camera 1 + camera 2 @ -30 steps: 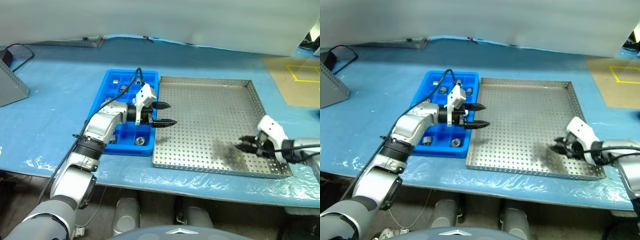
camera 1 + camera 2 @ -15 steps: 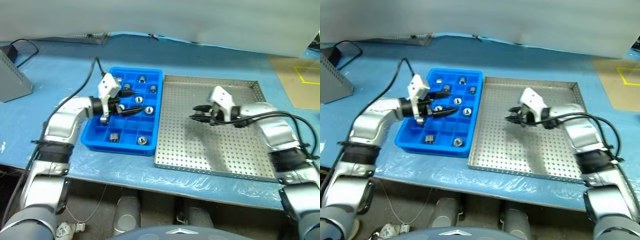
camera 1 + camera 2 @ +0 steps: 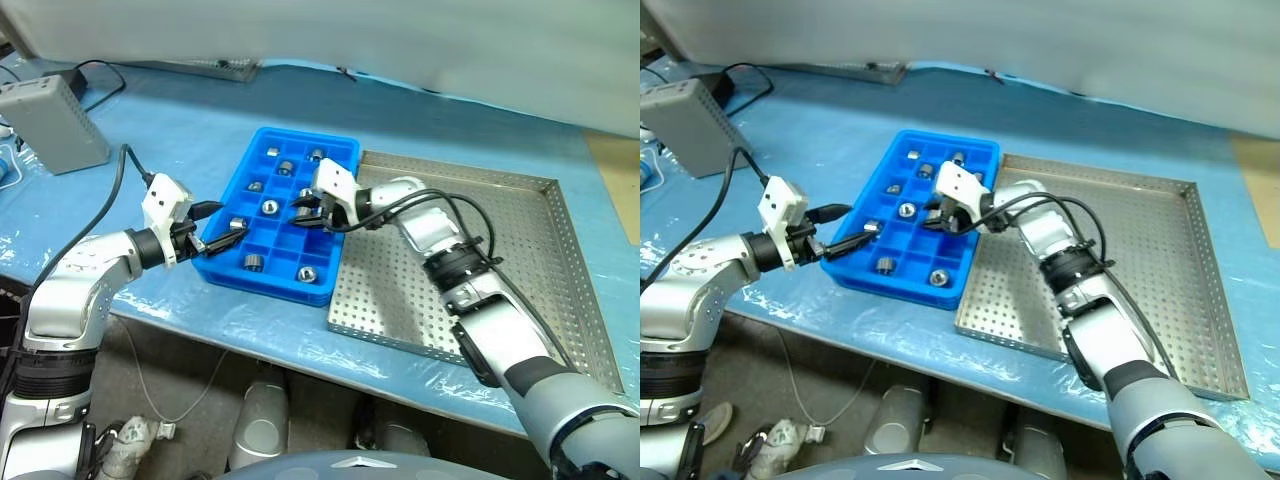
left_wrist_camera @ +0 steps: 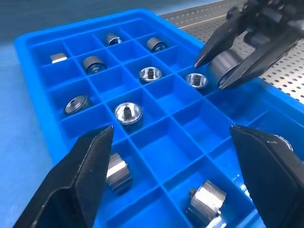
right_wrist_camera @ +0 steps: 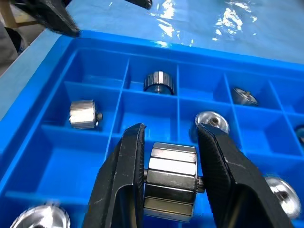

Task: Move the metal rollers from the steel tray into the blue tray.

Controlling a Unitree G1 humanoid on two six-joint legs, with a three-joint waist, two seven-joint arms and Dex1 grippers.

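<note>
The blue tray (image 3: 232, 273) lies left of the steel tray (image 3: 520, 300), and several metal rollers (image 3: 254, 262) sit in its square compartments. My right gripper (image 3: 297, 214) hangs over the blue tray's middle rows, shut on one metal roller (image 5: 171, 183) gripped by its flat ends between the fingers (image 5: 122, 185). The left wrist view shows that gripper (image 4: 223, 71) and its roller (image 4: 223, 65) just above a compartment near the steel tray. My left gripper (image 3: 232, 217) stands open at the blue tray's left side, its fingers (image 4: 78, 185) wide apart with nothing between them.
A grey box (image 3: 55, 125) with a black cable (image 3: 105, 72) stands at the back left. The table is covered in blue plastic sheet (image 3: 170, 130), wrinkled along the front edge. A black cable loops along my right arm (image 3: 470, 225).
My right gripper has swung left from the steel tray to above the blue tray, carrying the roller. My left gripper has drawn back to the tray's left side, still open. The camera turned left.
</note>
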